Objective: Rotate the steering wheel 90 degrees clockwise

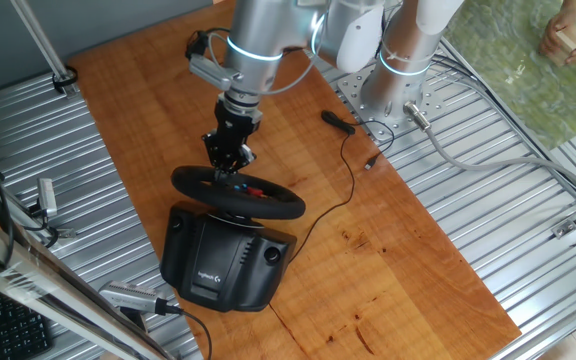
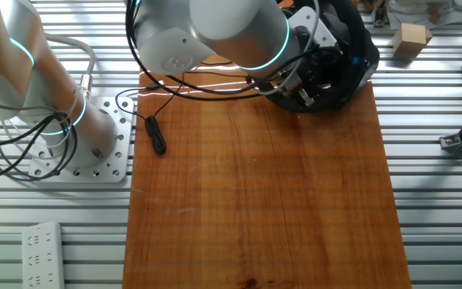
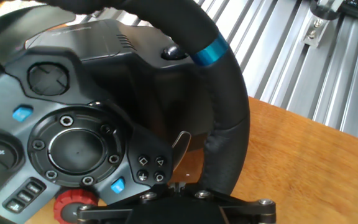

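The steering wheel is a black rim with a blue strip and red and blue hub buttons, fixed on a boxy black base with a white logo. My gripper reaches down onto the far side of the rim. In the hand view the rim runs down into my gripper at the bottom edge, and the jaws look closed around it. The blue strip sits at the upper right of that view. In the other fixed view the wheel is mostly hidden behind my arm.
The wheel stands on a wooden board laid on a ribbed metal table. A black cable with a plug lies near the arm's mounting plate. A wooden block and a power strip lie off the board.
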`<action>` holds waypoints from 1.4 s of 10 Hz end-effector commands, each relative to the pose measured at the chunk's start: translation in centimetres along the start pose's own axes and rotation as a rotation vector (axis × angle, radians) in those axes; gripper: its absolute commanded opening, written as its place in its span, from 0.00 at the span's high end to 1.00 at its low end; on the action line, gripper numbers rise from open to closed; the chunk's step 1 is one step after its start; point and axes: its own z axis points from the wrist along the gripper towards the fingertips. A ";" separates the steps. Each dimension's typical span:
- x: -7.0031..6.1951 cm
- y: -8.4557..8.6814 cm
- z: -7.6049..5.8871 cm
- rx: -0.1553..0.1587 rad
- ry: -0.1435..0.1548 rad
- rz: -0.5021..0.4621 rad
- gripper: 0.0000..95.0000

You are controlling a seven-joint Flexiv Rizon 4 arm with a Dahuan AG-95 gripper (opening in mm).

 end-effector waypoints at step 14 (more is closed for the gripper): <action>-1.0 1.9 0.4 -0.010 0.016 0.022 1.00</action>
